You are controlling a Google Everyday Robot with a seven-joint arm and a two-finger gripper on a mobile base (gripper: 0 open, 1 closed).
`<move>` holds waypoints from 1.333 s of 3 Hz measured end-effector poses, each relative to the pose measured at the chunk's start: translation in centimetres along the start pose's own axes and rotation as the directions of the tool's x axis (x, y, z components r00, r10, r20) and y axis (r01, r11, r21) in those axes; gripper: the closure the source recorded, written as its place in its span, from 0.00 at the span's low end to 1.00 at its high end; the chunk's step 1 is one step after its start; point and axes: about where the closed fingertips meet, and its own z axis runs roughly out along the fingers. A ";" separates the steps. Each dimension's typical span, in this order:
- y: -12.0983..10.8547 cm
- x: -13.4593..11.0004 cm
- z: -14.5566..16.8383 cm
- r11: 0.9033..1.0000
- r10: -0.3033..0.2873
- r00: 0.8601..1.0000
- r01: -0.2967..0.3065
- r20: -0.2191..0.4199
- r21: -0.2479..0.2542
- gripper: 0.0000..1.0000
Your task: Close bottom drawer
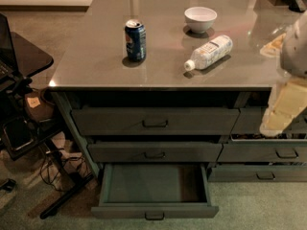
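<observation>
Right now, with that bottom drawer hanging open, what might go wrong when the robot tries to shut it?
1. The end effector hangs at the right edge, higher than the countertop, far from the bottom drawer; coming down it could clip the right-hand drawers.
2. A push away from the handle might skew the wide drawer and jam it.
3. A hard shove could shake the counter and roll the bottle, which lies on its side.

The grey countertop [91, 61] gleams under the light. A blue can [135, 40] stands upright left of centre. A white bowl [200, 19] sits further back to its right, and a plastic bottle [208, 51] lies on its side just in front of the bowl (cap pointing front-left). The gripper [283, 111] hangs at the counter's right front edge.
</observation>
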 end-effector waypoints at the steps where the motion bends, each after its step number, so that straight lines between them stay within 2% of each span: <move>1: 3.1 1.2 3.4 1.000 0.012 0.998 -0.012 0.065 0.000 0.00; 2: 7.4 2.4 9.4 0.998 0.058 0.988 -0.054 0.145 -0.033 0.00; 3: 12.1 2.9 19.2 0.985 0.131 0.970 -0.104 0.207 -0.139 0.00; 4: 17.7 5.2 29.1 0.956 0.214 0.955 -0.161 0.205 -0.245 0.00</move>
